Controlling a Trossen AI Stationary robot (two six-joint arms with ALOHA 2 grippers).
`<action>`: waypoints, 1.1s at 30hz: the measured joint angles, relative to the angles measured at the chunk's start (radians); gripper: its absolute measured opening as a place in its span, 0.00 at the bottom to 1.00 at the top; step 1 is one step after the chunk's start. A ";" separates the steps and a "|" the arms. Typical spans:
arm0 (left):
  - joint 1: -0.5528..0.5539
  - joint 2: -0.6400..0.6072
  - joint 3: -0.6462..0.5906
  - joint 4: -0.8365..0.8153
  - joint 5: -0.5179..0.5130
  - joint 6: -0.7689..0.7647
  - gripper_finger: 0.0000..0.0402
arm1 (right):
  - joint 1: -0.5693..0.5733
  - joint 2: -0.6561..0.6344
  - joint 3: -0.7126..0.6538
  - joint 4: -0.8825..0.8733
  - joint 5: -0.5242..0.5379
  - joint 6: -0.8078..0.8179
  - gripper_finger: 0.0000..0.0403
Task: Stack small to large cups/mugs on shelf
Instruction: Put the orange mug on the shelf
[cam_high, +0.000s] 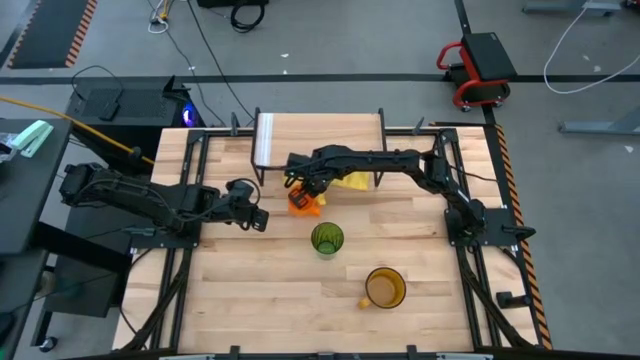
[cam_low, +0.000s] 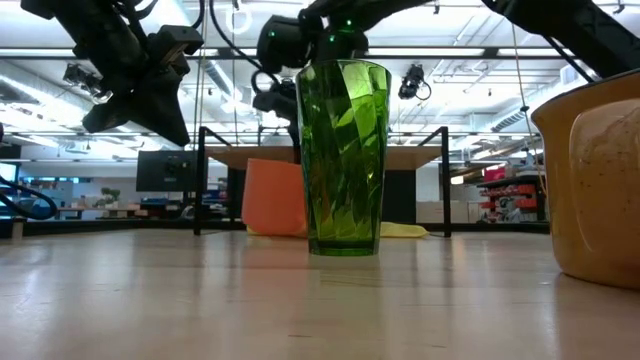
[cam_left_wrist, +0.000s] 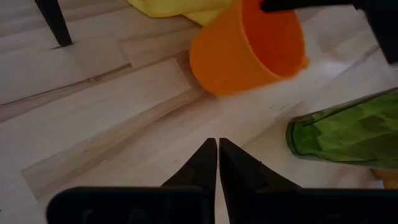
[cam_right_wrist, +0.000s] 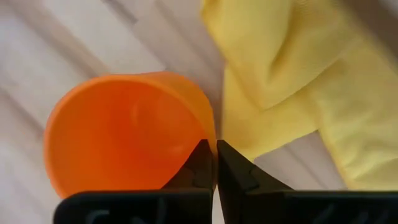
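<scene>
Half the orange mug (cam_high: 303, 203) hides under the right gripper (cam_high: 297, 186) — grip unclear.

Both arms are dark, jointed links. The left gripper (cam_left_wrist: 217, 163) and right gripper (cam_right_wrist: 214, 163) each end in black, wedge-shaped fingers tapering from a flat black bar behind.

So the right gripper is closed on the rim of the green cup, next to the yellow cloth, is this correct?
Not quite. The right gripper is closed on the rim of the orange cup, not the green one. The right wrist view shows this, with the yellow cloth beside it. The green cup stands apart, untouched, in the high view.
</scene>
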 joint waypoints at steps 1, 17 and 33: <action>0.000 0.000 0.000 0.000 0.000 0.000 0.07 | 0.007 -0.005 0.005 -0.018 -0.003 0.003 0.02; 0.000 0.000 0.000 0.001 0.022 0.006 0.06 | 0.008 -0.045 0.310 -0.320 0.002 -0.026 0.01; 0.000 0.000 0.000 0.001 0.027 0.002 0.03 | -0.146 -0.256 0.315 -0.467 0.043 -0.042 0.01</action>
